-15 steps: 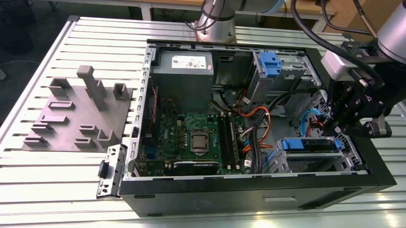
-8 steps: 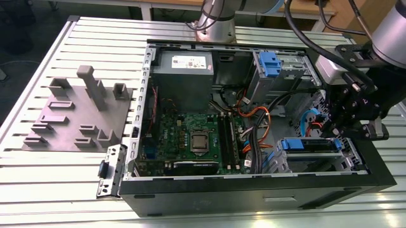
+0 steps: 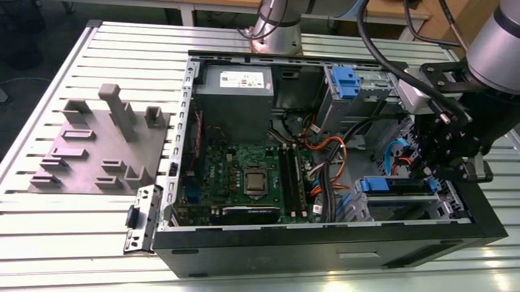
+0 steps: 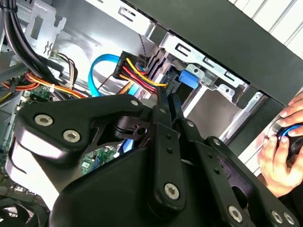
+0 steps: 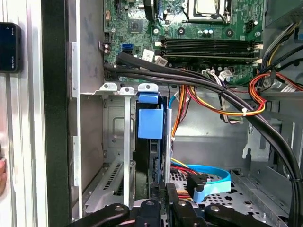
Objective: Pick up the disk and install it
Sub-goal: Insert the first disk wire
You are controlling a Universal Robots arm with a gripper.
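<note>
Exterior view: gripper (image 3: pixel 445 159) lowered into computer case (image 3: pixel 325 249) at the view's right, just above the disk (image 3: pixel 394 184) seated edge-up in its bay.

Second wrist view: fingers (image 4: pixel 163 106) drawn close together, nearly closed; whether clamped on the disk's edge, cannot tell. A person's hand (image 4: pixel 280 151) outside the case wall.

First wrist view: disk (image 5: pixel 151 123) upright between bay rails, motherboard (image 5: pixel 189 23) beyond, cables (image 5: pixel 213 94) crowding one side.
</note>
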